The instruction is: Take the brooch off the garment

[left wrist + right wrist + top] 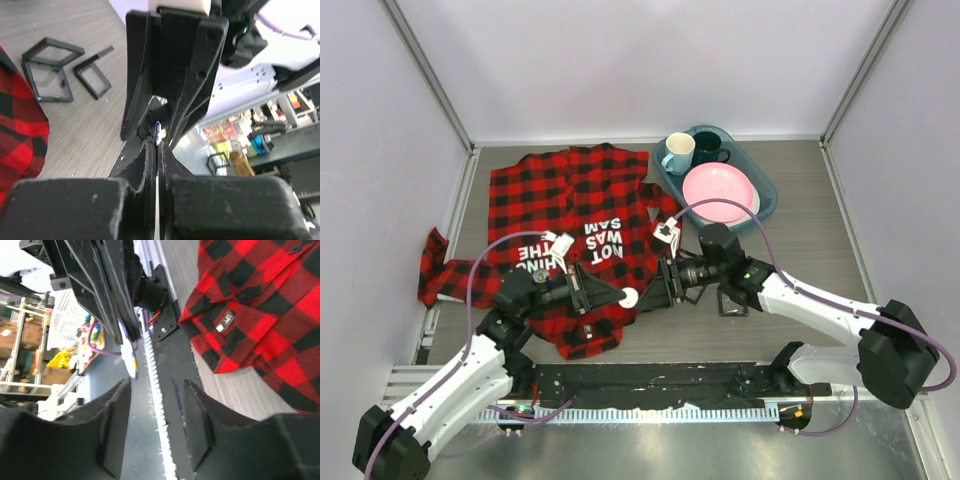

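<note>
Over the table, the left gripper (pixel 618 296) pinches the brooch (pixel 131 358), a small white disc. Its fingers are clenched on the rim. The right gripper (pixel 157 390) faces it tip to tip, fingers spread and holding nothing. The brooch hangs between the two, just beside the near hem of the shirt (pixel 570 200). In the right wrist view it sits apart from the cloth.

The hold looks thin: only the disc's edge shows between the closed pads, so a quick swing or twist of the wrist could let it pivot and slip. A drop here would likely land on the shirt, or on the bare table beside it.

The right fingers flank the disc closely. If that arm backs away off-line, one finger could clip the brooch and knock it loose. The pin side is hidden, so whether it is closed cannot be told. Carried low across the shirt, an open pin might snag the flannel and drag it.

Farther back, the tray (pixel 767 195) is crowded with two cups and a pink plate (pixel 718 192). That leaves little bare room for a set-down there.
</note>
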Robot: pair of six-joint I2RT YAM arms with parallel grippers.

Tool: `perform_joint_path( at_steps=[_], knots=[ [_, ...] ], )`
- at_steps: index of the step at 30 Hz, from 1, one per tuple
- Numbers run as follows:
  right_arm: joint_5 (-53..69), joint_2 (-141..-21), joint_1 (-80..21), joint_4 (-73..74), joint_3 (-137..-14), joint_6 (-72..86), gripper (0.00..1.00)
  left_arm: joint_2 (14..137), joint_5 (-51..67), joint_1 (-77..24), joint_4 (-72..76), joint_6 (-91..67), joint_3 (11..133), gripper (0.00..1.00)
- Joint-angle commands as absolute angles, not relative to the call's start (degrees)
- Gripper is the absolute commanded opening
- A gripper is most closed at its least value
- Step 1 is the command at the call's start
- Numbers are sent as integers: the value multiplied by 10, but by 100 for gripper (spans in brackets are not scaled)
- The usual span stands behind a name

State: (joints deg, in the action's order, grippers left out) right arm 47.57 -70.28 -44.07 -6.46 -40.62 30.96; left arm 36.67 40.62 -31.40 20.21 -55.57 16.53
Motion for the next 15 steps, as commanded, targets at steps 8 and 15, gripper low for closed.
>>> perform_joint_path(
  at_steps=[8, 15],
  knots=[
    [388, -678, -460, -386, -315, 446, 64, 297, 269, -315, 320, -631, 120, 0],
    [343, -702, -473, -461, -310, 480, 63, 298, 255, -315, 367, -644, 100, 0]
  ],
)
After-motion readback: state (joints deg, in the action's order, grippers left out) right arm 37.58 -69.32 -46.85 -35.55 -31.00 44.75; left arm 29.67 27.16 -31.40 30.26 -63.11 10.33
